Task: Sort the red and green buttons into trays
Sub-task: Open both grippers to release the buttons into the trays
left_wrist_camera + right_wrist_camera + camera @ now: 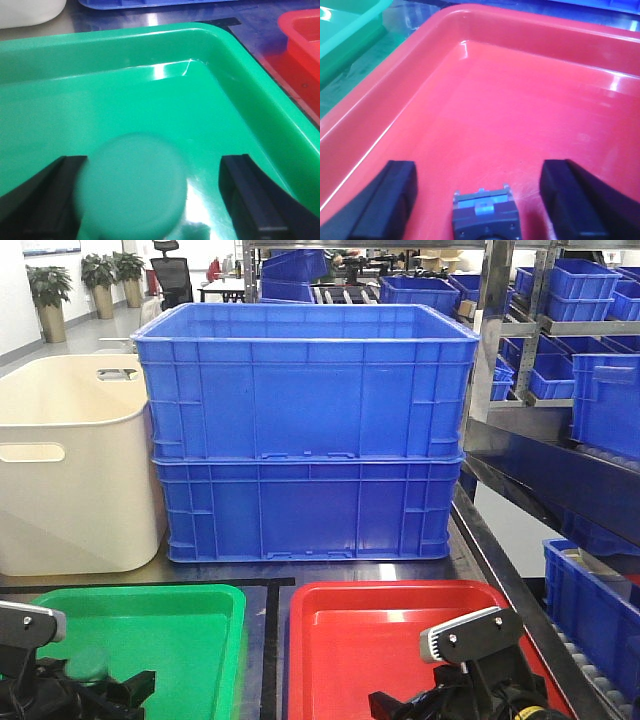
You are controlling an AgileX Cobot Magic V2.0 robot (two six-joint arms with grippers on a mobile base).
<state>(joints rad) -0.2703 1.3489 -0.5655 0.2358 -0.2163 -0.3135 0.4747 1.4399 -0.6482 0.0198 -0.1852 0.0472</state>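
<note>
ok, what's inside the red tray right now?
One dark blocky switch body lies in the red tray, between the right gripper's open jaws. Its cap colour is out of view. The rest of the visible floor is bare.

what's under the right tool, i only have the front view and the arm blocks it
Observer: A dark grey button body lies on the red tray floor, between the right tool's open fingers, touching neither.
Operator: and the left tool, is it gripping the green one
Observer: No. The left tool is open over the green tray, and one finger stands clear of the green cap.
</note>
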